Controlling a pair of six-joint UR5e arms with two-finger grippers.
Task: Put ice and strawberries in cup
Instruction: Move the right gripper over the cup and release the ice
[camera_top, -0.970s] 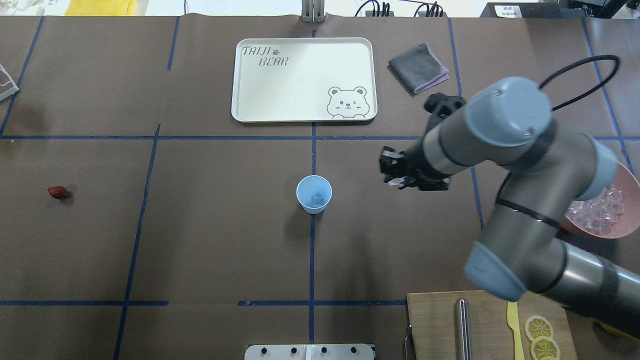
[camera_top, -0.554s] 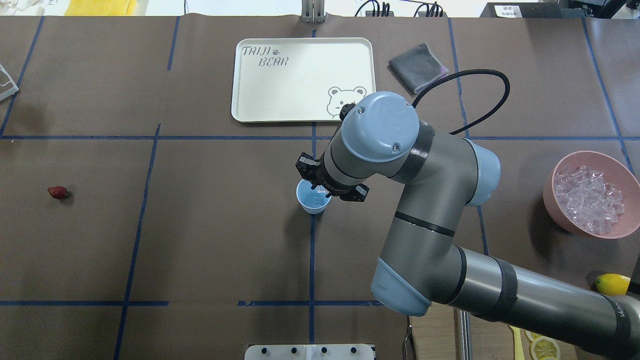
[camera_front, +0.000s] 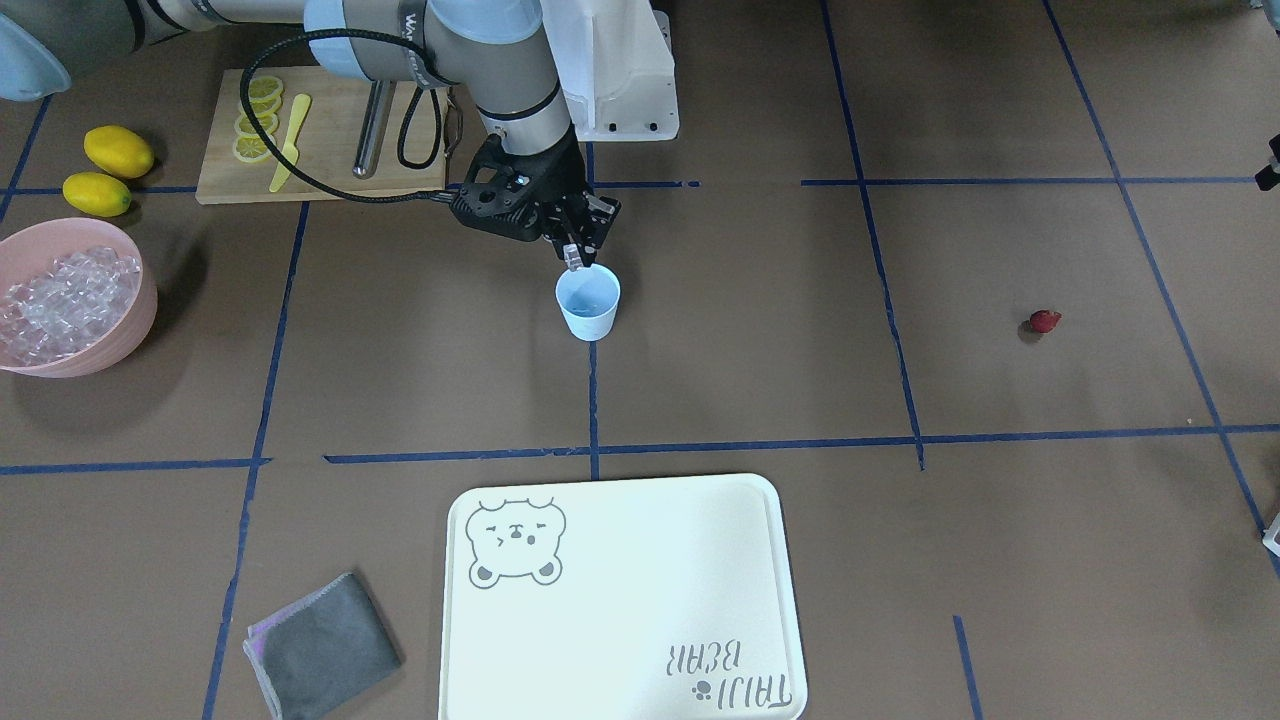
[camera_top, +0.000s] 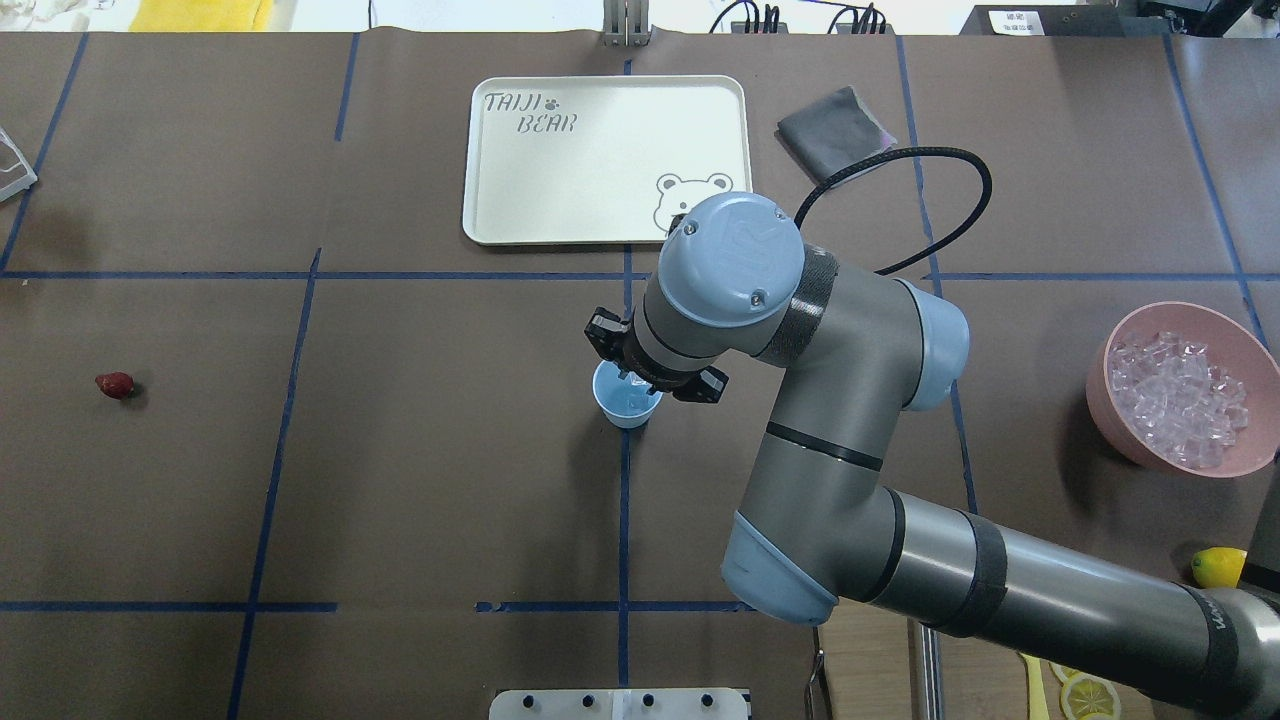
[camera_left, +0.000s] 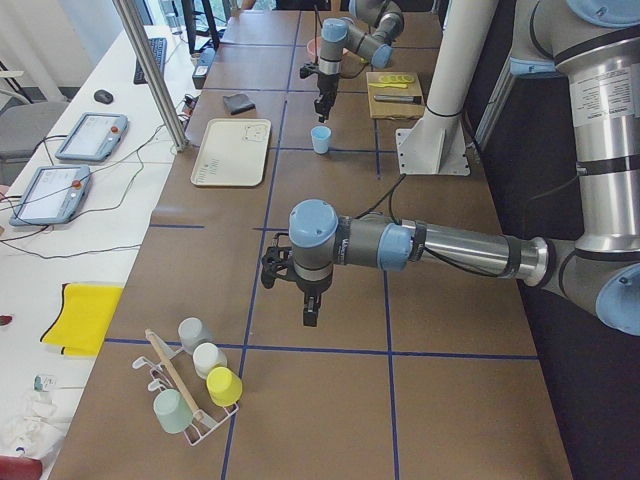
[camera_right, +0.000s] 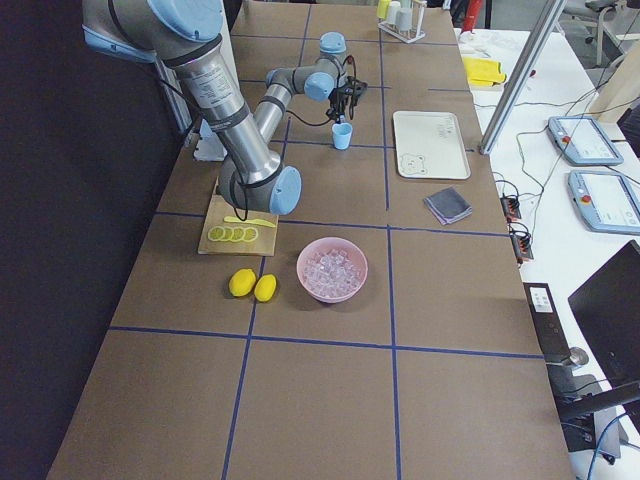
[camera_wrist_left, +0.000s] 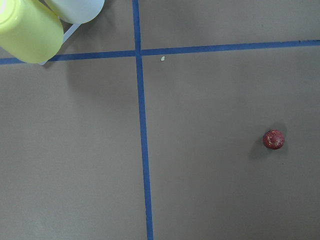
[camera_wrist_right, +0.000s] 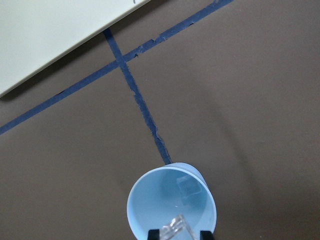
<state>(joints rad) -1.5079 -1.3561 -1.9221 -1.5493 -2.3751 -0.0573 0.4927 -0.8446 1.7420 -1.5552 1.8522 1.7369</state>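
Observation:
The pale blue cup (camera_front: 588, 300) stands on the centre tape line and also shows in the overhead view (camera_top: 620, 405). My right gripper (camera_front: 575, 256) hangs just above its rim, shut on a clear ice cube (camera_wrist_right: 175, 230). One ice cube (camera_wrist_right: 188, 188) lies inside the cup (camera_wrist_right: 150, 200). The ice heap (camera_top: 1180, 395) fills the pink bowl (camera_top: 1120, 345) at the right. The dark red strawberry (camera_top: 114, 384) lies alone far left, and shows in the left wrist view (camera_wrist_left: 273, 139). My left gripper (camera_left: 310, 312) hovers over the table; I cannot tell whether it is open or shut.
A white bear tray (camera_top: 606, 160) and a grey cloth (camera_top: 835, 135) lie beyond the cup. A cutting board (camera_front: 330, 140) with lemon slices, a yellow knife and a metal rod is near the robot base. Two lemons (camera_front: 105, 170) lie beside it. A rack of cups (camera_left: 195, 385) stands at the far left.
My right arm swung left from the bowl side with the ice cube in its gripper and now holds it over the cup. The strawberry and cup have not moved.

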